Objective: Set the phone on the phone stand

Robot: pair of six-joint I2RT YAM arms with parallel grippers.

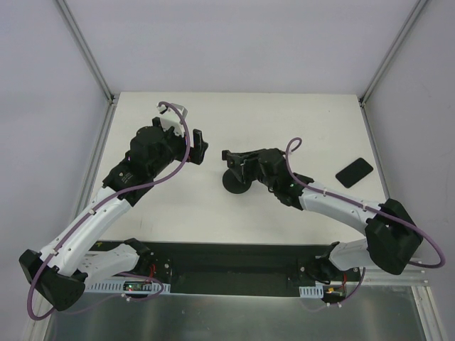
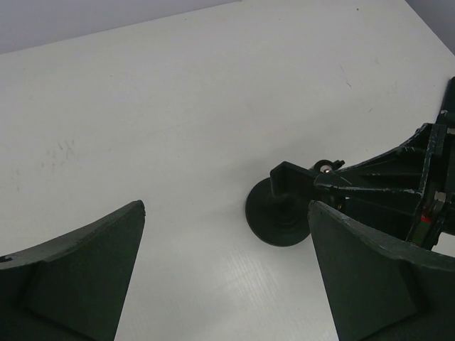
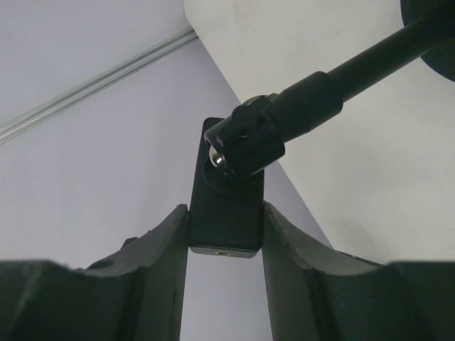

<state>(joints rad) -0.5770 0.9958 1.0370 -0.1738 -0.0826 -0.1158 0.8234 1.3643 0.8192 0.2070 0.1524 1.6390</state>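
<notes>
Right gripper: fingers clamped on stand head plate. Left gripper: fingers spread wide, empty, near stand. Phone flat on table, well apart.

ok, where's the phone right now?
Top view: the phone lies flat on the table near its right edge, right of the right arm, well away from the stand.

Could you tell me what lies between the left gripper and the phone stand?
Only bare white table separates the open left gripper from the black disc-based phone stand, as the top external view shows.
</notes>
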